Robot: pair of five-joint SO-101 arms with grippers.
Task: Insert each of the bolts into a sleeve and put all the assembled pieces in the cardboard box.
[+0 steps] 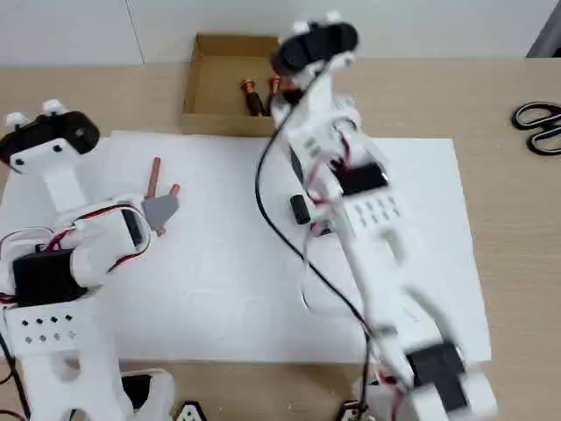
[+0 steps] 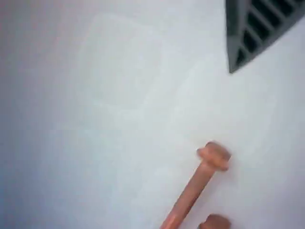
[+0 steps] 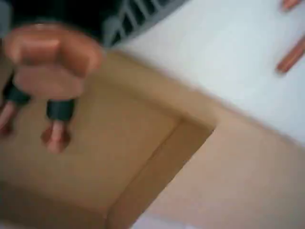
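The box [image 1: 209, 96] stands on the table [image 1: 513, 228] just past the far edge of the white sheet [image 1: 219, 289]. The right arm stretches across the sheet to it, with the right gripper [image 1: 282, 98] over the box's right end. This gripper is closed around a piece [image 3: 47, 52], whose copper head is close to the wrist lens and blurred. A dark band sits above the head, but it cannot be told whether that is a sleeve or part of the tool. On the box floor under it lie 2 assembled pieces, 1 [image 3: 57, 119] with its black sleeve and copper end plain to see and the other [image 3: 7, 107] cut by the picture's edge. From above, both of them [image 1: 252, 96] show beside the gripper. A spare sleeve [image 1: 301, 209] lies on the sheet, close against the right arm. The left gripper [image 1: 160, 210] is low over the sheet's left part, and the pictures do not show whether it is wide or narrow. 2 loose bolts lie just beside it, a long 1 [image 1: 154, 175] and a 2nd [image 1: 173, 191] nearer its tip, neither with a sleeve on it. Scissors [image 1: 539, 127] lie on the table's right edge, well apart from the rest.
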